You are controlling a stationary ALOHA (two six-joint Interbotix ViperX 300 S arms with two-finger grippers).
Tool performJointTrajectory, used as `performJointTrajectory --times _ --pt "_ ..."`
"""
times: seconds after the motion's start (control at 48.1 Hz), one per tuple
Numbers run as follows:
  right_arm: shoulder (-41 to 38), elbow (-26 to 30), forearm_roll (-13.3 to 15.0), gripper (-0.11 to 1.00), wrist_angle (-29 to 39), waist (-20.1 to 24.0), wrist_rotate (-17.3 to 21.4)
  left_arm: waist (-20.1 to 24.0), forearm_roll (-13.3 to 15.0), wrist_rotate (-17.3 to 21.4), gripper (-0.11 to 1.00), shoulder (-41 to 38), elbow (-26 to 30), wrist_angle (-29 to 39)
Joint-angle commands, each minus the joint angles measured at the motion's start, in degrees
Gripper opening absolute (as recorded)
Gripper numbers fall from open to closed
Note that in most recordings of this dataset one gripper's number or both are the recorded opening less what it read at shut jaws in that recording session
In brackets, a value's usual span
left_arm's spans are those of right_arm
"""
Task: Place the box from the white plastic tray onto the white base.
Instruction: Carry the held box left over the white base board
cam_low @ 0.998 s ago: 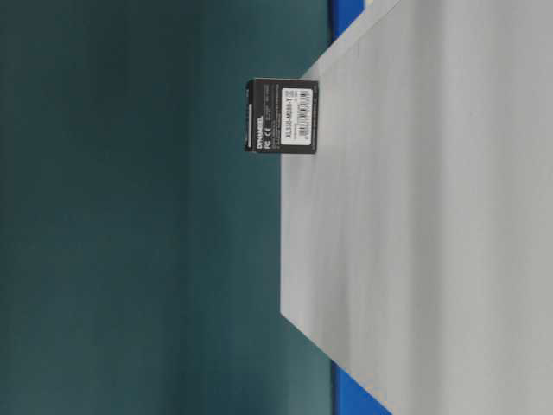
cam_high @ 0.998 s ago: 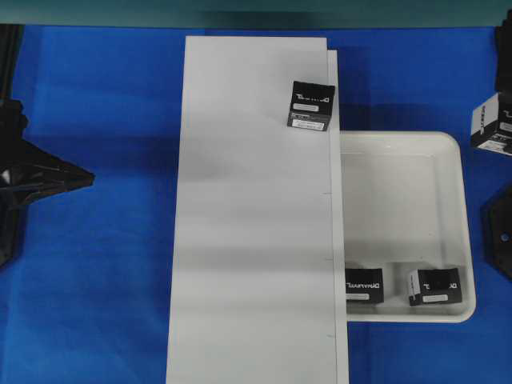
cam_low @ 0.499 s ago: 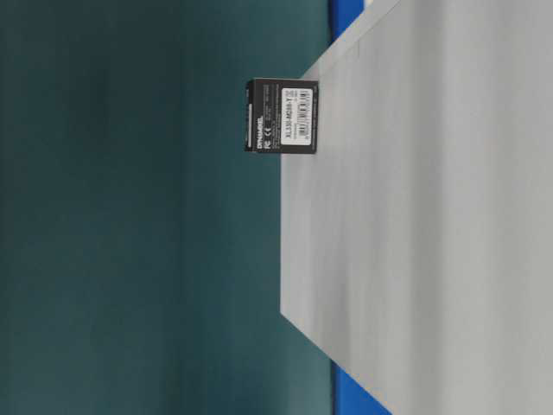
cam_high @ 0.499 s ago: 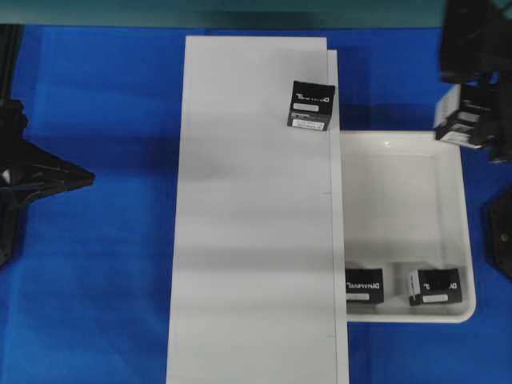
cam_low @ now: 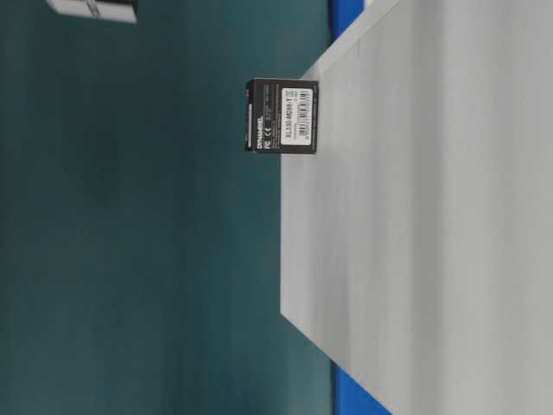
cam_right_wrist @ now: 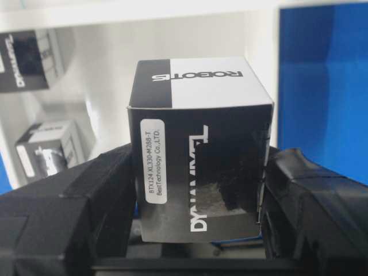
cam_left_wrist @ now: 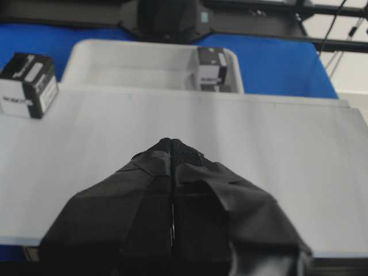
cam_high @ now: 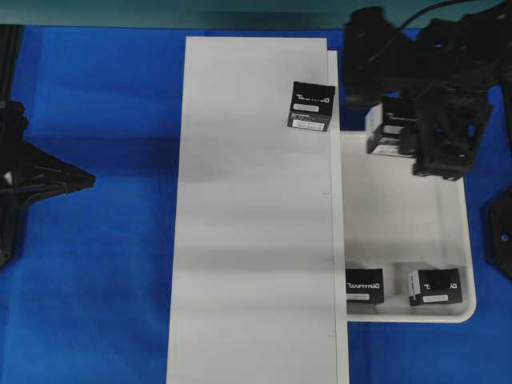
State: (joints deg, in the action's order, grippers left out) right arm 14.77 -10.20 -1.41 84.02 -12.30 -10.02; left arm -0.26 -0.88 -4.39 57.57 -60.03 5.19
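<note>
On the blue table (cam_high: 104,240), right end effector (cam_right_wrist: 198,190) pinches a box (cam_high: 390,126); left end effector (cam_left_wrist: 171,150) pressed together.

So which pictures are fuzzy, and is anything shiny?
Overhead view: fairly sharp, the white plastic tray shows soft shine on its rim. Table-level view: lying sideways, the carried box at its top edge is smeared. Left wrist view: the left gripper up close looks soft. Right wrist view: the box has glare on its black face.

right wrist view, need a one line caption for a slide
Right end effector grips a black box above the white tray holding two more boxes.
</note>
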Motion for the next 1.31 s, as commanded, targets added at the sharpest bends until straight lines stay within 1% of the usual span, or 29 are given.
performJointTrajectory --times 0.0,0.27,0.478,0.644,0.956,1.288 --pt "-1.9 1.8 -0.1 0.6 -0.9 0.9 -0.2 0.0 -0.1 -0.1 -0.07 -0.3 1.7 -0.3" --pt "-6.2 4.6 -0.1 0.6 -2.0 2.4 -0.1 -0.1 -0.1 -2.5 -0.07 -0.4 1.7 -0.3" --pt "-10.1 7.5 -0.2 0.6 -1.7 3.4 -0.3 0.2 -0.1 -2.4 -0.07 -0.2 1.6 0.7" --pt "-12.6 8.3 -0.1 0.6 -2.0 3.9 -0.3 0.4 -0.1 -2.4 -0.07 0.3 1.7 1.4" --pt "-15.9 6.7 0.4 0.6 -6.2 4.1 -0.4 0.3 -0.1 -2.5 -0.07 0.2 1.7 1.2" --pt "-18.0 1.8 0.9 0.6 -12.7 3.8 -0.2 0.3 -0.1 -2.5 -0.07 0.2 1.7 1.2"
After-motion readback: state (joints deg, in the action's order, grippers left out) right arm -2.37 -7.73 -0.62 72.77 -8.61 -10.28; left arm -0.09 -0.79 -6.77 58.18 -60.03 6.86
